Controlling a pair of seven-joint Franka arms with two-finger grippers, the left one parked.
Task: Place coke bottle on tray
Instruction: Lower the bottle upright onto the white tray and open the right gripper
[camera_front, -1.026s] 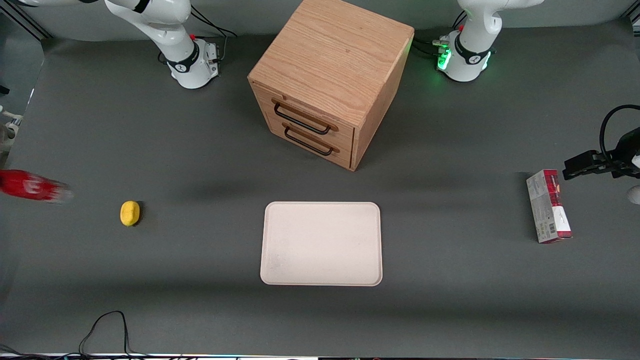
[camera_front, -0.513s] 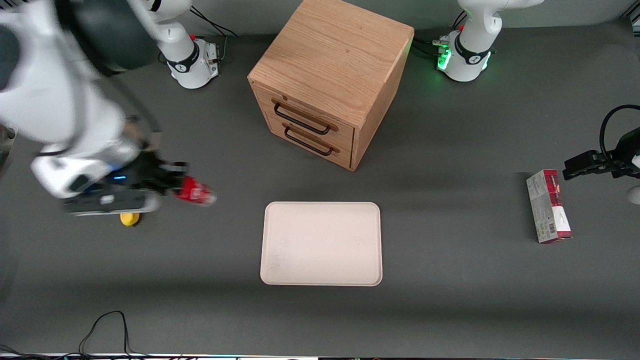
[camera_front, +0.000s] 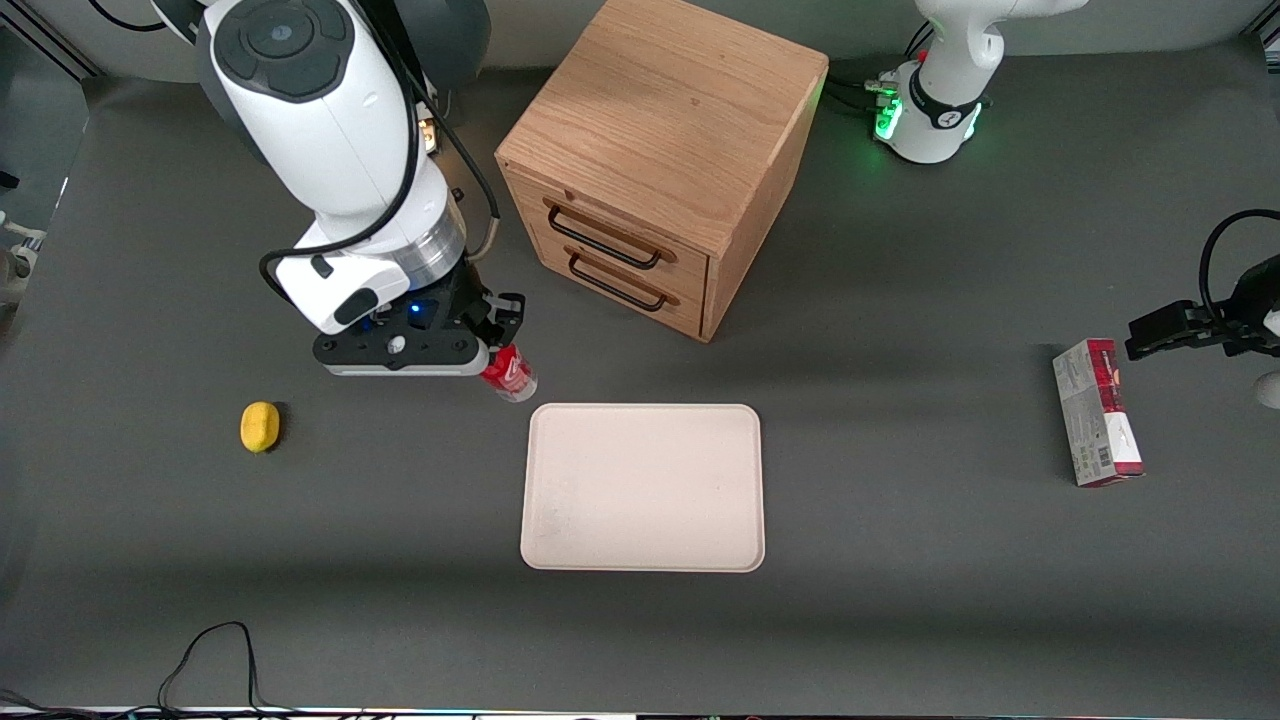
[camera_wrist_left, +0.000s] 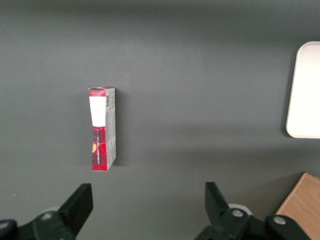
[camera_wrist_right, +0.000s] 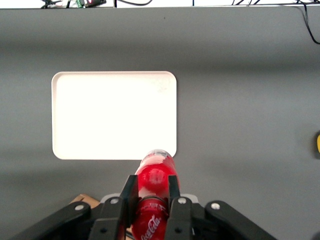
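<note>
Coke bottle (camera_front: 509, 373) clamped in the gripper (camera_front: 497, 352), held in the air just off the tray (camera_front: 643, 487).

The gripper's 2 fingers (camera_wrist_right: 131, 192) close on the bottle's red body, where white "Coca-Cola" script reads along the label in the right wrist view. The bottle's long axis runs out from the fingers, tilted, with its clear end leading toward the tray's nearest corner and its other end hidden in the gripper. It hangs above bare table (camera_front: 900, 600), between the wooden drawer cabinet (camera_front: 660, 160) and the tray, on the working arm's side. A yellow lemon (camera_front: 260, 426) lies farther toward that arm's end. A red-and-grey carton (camera_front: 1097, 412) lies flat toward the parked arm's end; its print is too small to read.
</note>
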